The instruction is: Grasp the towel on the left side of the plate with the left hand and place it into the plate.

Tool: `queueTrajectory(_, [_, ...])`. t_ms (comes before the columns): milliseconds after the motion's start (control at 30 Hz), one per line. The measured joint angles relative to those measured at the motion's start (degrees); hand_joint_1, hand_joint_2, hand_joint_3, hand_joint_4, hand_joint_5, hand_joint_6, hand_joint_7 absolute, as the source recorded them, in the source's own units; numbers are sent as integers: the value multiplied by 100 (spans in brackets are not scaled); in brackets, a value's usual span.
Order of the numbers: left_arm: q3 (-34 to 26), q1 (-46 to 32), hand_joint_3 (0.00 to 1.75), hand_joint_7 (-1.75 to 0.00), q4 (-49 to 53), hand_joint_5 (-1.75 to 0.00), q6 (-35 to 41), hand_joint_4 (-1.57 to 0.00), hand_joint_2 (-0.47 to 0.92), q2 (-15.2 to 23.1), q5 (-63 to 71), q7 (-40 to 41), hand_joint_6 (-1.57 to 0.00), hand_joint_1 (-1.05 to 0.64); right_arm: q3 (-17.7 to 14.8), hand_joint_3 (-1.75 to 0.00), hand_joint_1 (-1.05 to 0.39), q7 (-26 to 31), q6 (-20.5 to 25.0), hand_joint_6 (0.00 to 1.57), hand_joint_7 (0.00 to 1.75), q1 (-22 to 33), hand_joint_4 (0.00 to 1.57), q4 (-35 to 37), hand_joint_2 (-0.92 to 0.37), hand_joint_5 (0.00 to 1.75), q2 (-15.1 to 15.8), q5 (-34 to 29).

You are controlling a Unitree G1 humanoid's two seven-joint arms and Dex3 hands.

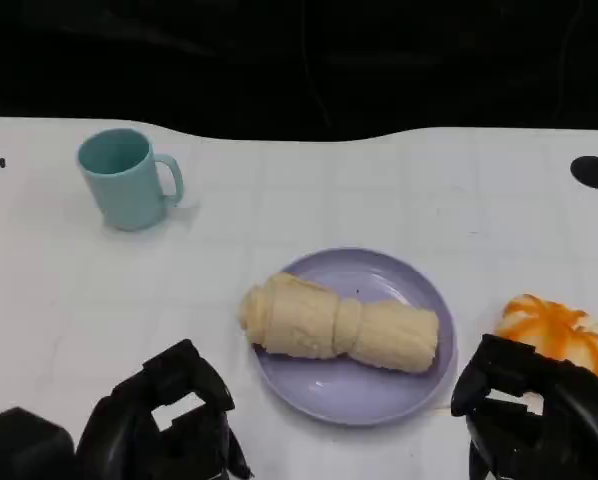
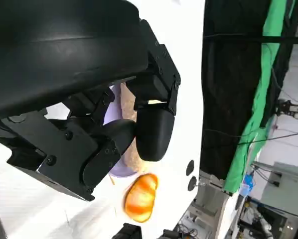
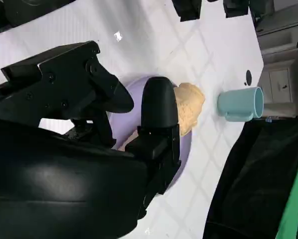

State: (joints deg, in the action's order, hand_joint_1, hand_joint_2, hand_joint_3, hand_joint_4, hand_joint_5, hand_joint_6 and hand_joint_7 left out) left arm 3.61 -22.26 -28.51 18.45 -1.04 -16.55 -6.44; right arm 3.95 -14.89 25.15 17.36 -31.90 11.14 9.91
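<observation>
Towel [image 1: 339, 325] position, head view: rolled, pale yellow, lying across the plate [image 1: 399, 395], with one end overhanging the rim on my left side. My left hand [image 1: 169, 420] hovers over the near table [image 1: 59, 300] edge, just beside the plate and clear of the towel; its fingers are shut and hold nothing. My right hand [image 1: 539, 410] sits at the plate's other side, fingers curled, nothing visible in them. An orange bread roll lies just behind my right hand. A teal mug [image 1: 127, 180] stands upright, well apart at the far left.

Left wrist view: my left hand [image 2: 139, 124] holds nothing, fingers [image 2: 154, 132] shut above the table [image 2: 189, 50]. Past them show part of the towel [image 2: 129, 107], a sliver of plate [image 2: 120, 172] and the bread roll.

Right wrist view: my right hand [image 3: 139, 114] holds nothing; it is nearly closed. Beyond its fingers [image 3: 159, 109] lie the plate [image 3: 184, 149], the towel's end [image 3: 189, 107] and the mug [image 3: 241, 103], which appears sideways.
</observation>
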Motion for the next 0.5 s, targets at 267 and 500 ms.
queueTrajectory(267, [-85,104,142,-173,53,-175,74,-88,45,35,-14,-7,-69,-9,-9,-116,2,-8,-44,55,163,-2,72,68,-62,175,-9,0])
queueTrajectory(500, [-116,96,139,-168,51,-175,97,-88,47,131,-142,-84,-72,-7,-4,-114,-1,-5,-31,58,161,4,74,25,-62,175,-10,6])
